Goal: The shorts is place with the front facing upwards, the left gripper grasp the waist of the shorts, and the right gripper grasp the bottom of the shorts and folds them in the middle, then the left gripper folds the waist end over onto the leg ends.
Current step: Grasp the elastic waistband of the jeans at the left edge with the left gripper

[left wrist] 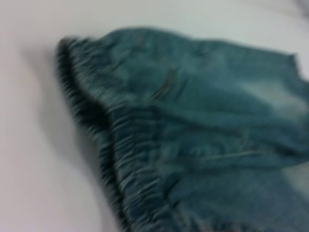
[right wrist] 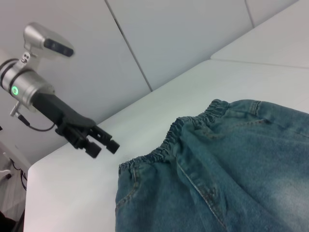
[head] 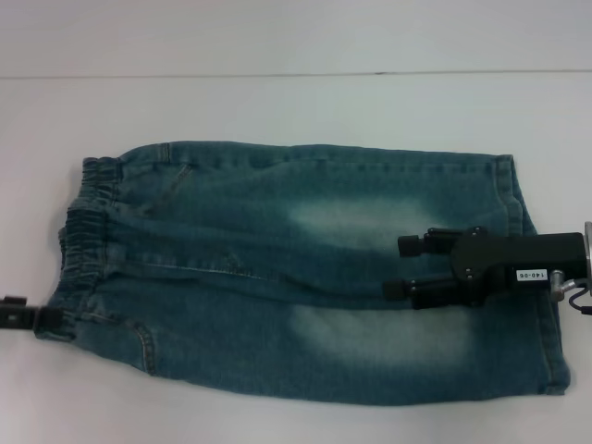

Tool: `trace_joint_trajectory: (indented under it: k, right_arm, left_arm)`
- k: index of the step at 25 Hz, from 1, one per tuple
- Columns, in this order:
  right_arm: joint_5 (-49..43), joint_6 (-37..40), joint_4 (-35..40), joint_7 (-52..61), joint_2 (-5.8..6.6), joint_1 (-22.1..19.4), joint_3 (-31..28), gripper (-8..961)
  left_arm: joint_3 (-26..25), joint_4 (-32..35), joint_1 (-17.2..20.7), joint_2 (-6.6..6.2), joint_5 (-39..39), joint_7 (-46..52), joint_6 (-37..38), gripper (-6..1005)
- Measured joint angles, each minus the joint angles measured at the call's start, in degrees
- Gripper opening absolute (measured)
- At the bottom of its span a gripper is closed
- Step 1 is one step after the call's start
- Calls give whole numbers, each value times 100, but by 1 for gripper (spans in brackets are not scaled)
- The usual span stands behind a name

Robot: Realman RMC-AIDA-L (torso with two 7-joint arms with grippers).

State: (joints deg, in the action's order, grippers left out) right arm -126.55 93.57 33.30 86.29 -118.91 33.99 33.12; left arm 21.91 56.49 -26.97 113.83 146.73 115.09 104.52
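We see the shorts [head: 305, 273] flat on the white desk [head: 296, 102], waist [head: 88, 231] to the left. Right gripper [head: 407, 268] hovers over the leg area, jaws apart, gripping nothing. Left gripper [head: 37, 319] sits beside the waist's near corner; its jaws are open.

My right claw [head: 400, 267] carries a small white label [head: 526, 276] on its black body; its characters look like "140-06", though I cannot read them with certainty.
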Motion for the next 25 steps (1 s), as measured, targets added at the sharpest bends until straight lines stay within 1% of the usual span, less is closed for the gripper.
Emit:
trace_joint_trajectory:
  k: [2, 9, 15, 21, 25]
  right_arm:
    - [0, -3, 2, -1, 0, 7, -13, 941]
    - [0, -4, 17, -5, 0, 75, -24, 941]
    - [-1, -3, 16, -5, -1, 125, -26, 940]
    - [-2, -6, 23, -7, 0, 126, -42, 941]
    - [-2, 11, 35, -7, 0, 126, -46, 941]
  left_arm:
    - [35, -27, -1, 22, 201, -6, -129, 908]
    - [90, -38, -1, 56, 315, 10, -178, 908]
    - [287, -48, -2, 121, 523, 148, -456, 908]
    - [315, -46, -67, 110, 562, 340, -502, 907]
    - [327, -47, -170, 71, 583, 592, -474, 907]
